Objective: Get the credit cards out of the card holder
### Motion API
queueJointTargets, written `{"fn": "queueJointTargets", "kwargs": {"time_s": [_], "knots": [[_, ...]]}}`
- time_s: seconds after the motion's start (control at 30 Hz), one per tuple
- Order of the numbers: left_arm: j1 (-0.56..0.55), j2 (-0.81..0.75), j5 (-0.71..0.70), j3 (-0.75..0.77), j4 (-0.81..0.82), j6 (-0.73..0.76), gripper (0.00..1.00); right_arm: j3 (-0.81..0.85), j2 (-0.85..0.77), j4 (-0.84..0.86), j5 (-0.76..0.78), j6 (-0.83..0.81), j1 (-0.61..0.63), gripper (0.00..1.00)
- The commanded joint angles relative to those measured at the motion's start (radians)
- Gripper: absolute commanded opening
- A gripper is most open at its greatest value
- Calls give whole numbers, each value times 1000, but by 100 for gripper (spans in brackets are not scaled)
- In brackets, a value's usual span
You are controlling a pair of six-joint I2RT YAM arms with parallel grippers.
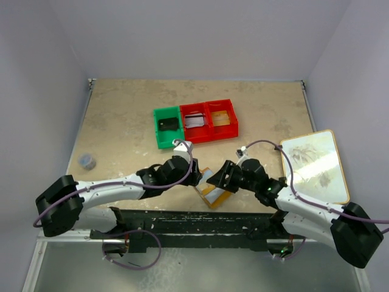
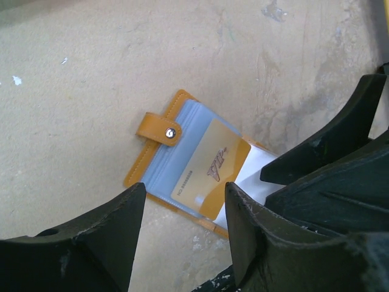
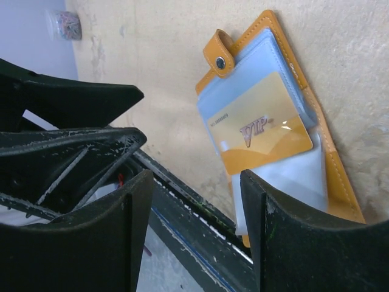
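Evidently the job was partway done: the card holder [image 1: 211, 190] lay open near the table's [image 1: 121, 115] front edge, between the grippers, with a gold card [image 3: 261, 121] not yet clear of its pale pockets. A black card [image 1: 168, 124] sat in the green bin [image 1: 159, 139] and a pale card [image 1: 194, 121] in the red bin [image 1: 193, 137]. The left gripper [image 2: 185, 191] and right gripper [image 3: 196, 179] hung over the holder, jaws apart, holding nothing. Bare tabletop lay open toward the bins, while a black rail [image 3: 194, 213] crowded the near side.
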Motion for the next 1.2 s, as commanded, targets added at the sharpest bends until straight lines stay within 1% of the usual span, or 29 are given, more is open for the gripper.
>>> {"fn": "queueJointTargets", "kwargs": {"time_s": [0.0, 0.1, 0.2, 0.43, 0.57, 0.67, 0.77, 0.83, 1.0, 1.17], "knots": [[2, 43, 28, 71, -2, 58, 52, 20, 47, 96, -24, 36, 21, 62], [2, 74, 43, 88, 16, 65, 52, 38, 95, 63, 9, 50, 47, 60], [2, 107, 67, 105, 23, 74, 51, 23, 95, 27, 62, 74, 61, 60], [2, 151, 84, 101, 81, 71, 43, -84, 53, 82, 108, 171, 61, 56], [2, 205, 139, 121, 108, 75, 33, -114, 57, 144, 125, 198, 61, 54], [2, 236, 167, 119, 134, 72, 27, -119, 100, 161, 91, 236, 61, 49], [2, 266, 157, 115, 134, 59, 23, -141, 137, 234, 111, 250, 61, 45], [2, 274, 127, 112, 123, 53, 21, -167, 169, 291, 97, 278, 61, 43], [0, 272, 36, 103, 76, 54, 20, -192, 193, 320, 132, 302, 60, 41], [-1, 293, 41, 101, 69, 61, 18, -232, 210, 415, 145, 335, 61, 37]]}}
